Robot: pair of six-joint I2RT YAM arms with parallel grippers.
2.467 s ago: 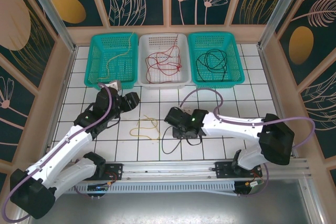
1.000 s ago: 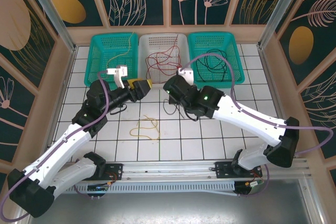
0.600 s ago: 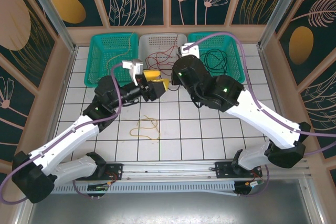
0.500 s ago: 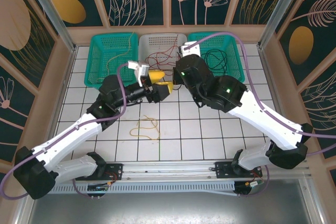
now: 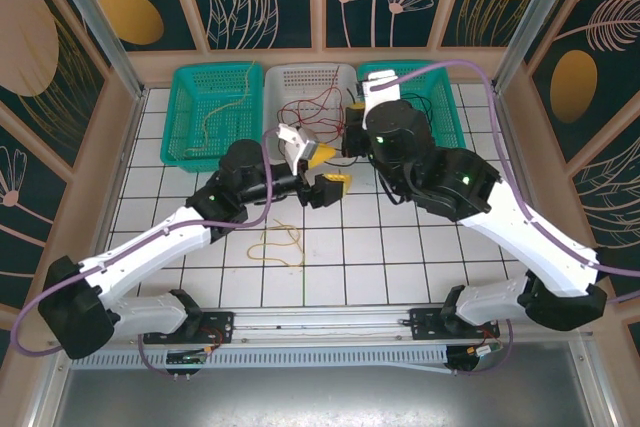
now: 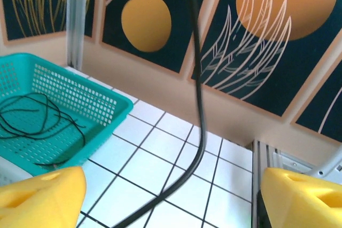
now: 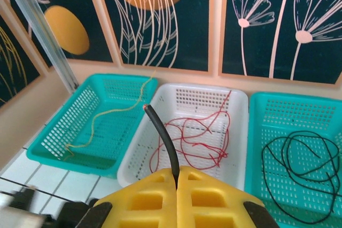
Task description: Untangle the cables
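Bright, even light falls from above on the white tabletop [image 5: 400, 247]; shadows beneath the left arm [image 5: 150, 247] are faint and soft. In the left wrist view the yellow fingers [image 6: 43, 198] and the near black cable [image 6: 199, 105] look soft-focused. The right wrist view's lower left corner smears with blur.

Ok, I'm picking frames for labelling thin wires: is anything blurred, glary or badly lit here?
Top external: evenly lit, sharp, the loose yellow cable reads clearly. Left wrist: the black cable is crisp, the yellow fingertips soft. Right wrist: the white basket is sharp, the lower-left corner smeared.
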